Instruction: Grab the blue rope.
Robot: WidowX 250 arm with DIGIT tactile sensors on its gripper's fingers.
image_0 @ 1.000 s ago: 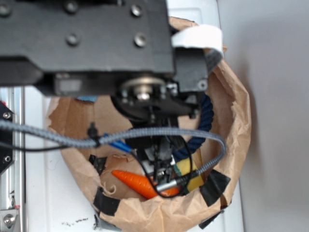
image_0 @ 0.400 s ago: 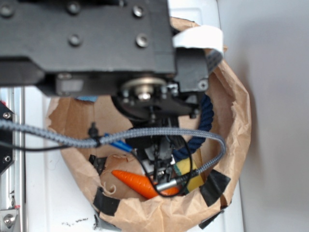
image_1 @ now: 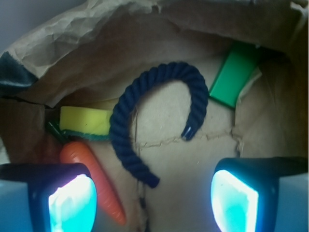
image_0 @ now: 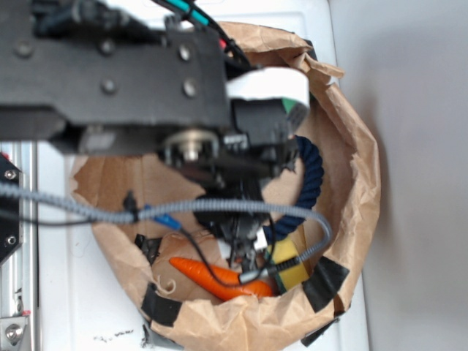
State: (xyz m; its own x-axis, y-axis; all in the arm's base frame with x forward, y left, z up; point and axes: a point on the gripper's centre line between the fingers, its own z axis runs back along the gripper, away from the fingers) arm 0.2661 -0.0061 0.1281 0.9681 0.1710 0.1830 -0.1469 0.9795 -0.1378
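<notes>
The blue rope (image_1: 120, 130), a thick navy twisted cord bent into a C, lies flat on the floor of the brown paper bag (image_1: 96, 29). In the wrist view my gripper (image_1: 153, 203) hangs above it, open, its two glowing pads wide apart. Nothing is between them. The rope's lower end lies just ahead of the gap, nearer the left pad. In the exterior view the arm covers much of the rope (image_0: 311, 172), and the gripper (image_0: 245, 252) sits low inside the bag.
An orange carrot (image_1: 91, 179) lies by the left pad, with a yellow sponge (image_1: 84, 121) beyond it. A green block (image_1: 234, 75) leans at the far right. The bag walls (image_0: 358, 183) ring everything. A grey braided cable (image_0: 219, 207) crosses over the bag.
In the exterior view the arm's body has shifted left and slightly down the picture, uncovering more of the rope's upper curve. The objects in the bag have stayed put.
</notes>
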